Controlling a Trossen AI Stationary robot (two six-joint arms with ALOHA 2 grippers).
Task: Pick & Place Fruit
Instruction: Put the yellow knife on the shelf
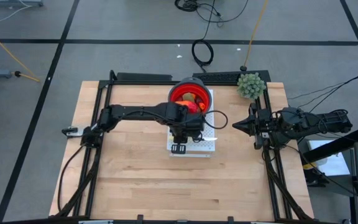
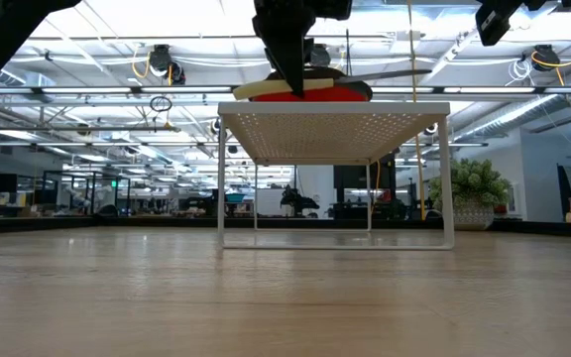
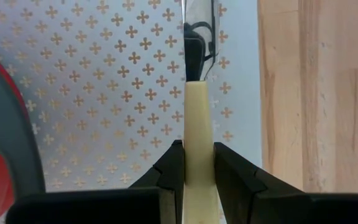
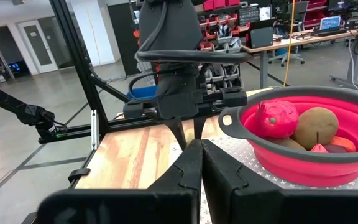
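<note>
The wooden table (image 1: 135, 180) is carrying a white perforated rack (image 1: 209, 144) near its far middle, and on the rack's far part a red collapsible bowl (image 1: 180, 93) is sitting. The fruit (image 4: 303, 127) is lying piled inside this bowl: a red-orange oblong piece, a brown-green oval and smaller orange pieces are showing over the rim.

The left arm is reaching across from the left, and the left gripper (image 3: 199, 168) is hovering over the rack's near part, its two fingers pressing narrowly on the pale handle of a knife (image 3: 199, 124). The knife's long axis is running along the rack's surface, blade end pointing away from the wrist, parallel to the rack's edge beside the bare wood. The bowl is lying just beside the knife, on the far side of this gripper, so the fruit is nearer the left arm.

The right gripper (image 4: 199, 168) is waiting at the table's right edge, fingers fully together and empty, pointing toward the bowl from well apart.
</note>
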